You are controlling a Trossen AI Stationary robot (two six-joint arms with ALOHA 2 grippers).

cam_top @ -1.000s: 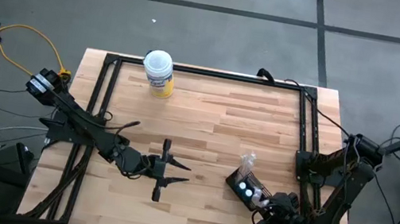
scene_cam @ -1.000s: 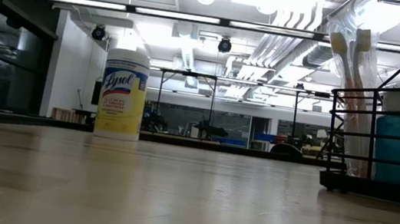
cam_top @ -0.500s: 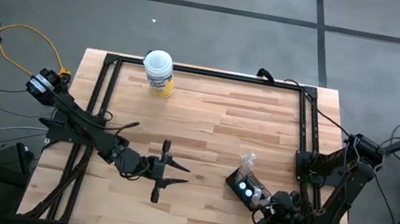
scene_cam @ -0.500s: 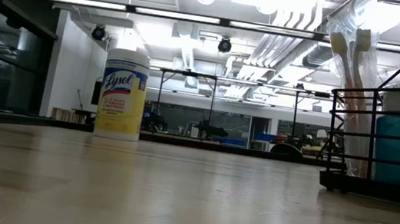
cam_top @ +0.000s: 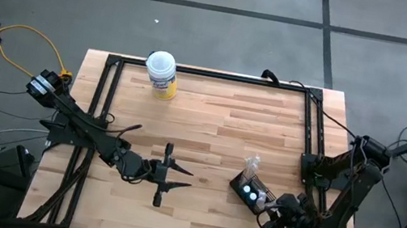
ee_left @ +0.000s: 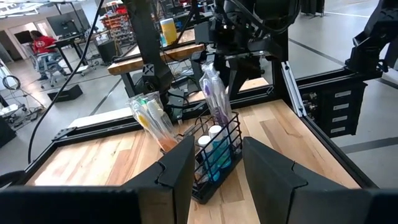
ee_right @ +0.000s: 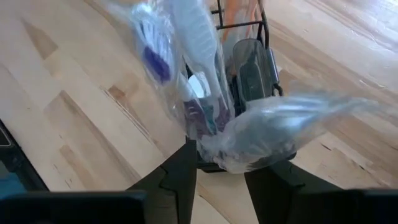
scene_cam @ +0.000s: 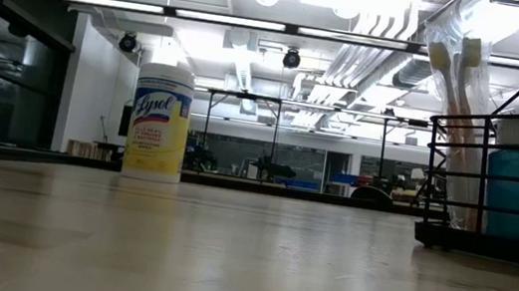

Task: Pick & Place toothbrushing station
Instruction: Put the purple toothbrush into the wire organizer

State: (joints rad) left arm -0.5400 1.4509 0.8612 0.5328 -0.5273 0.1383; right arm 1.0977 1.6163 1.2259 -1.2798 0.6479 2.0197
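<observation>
The right pincer (cam_top: 269,215) stands at the near right part of the worktop (cam_top: 218,124), its two fingers parted above the near end of the station (cam_top: 250,191), a black wire rack holding bagged toothbrushes (ee_left: 149,118) and small blue bottles (ee_left: 217,152). In the right wrist view the fingers (ee_right: 180,171) are up by a toothbrush bag, well above the rack's base, with daylight on either side, so nothing looks gripped. Whether the rack is about to be taken or has just been set down cannot be told from the pictures; in the low view it sits flat on the wood.

The left pincer (cam_top: 175,177) waits mid-worktop, well apart from the rack, its fingers partly open and empty, aimed toward the station. A yellow-labelled canister (cam_top: 161,74) stands upright near the far edge, clear of both arms.

If a pick is in hand, the next move calls for the right fingers to close squarely on the rack's wire wall, low enough that the tall, top-heavy toothbrush bags do not tip it during a lift.
</observation>
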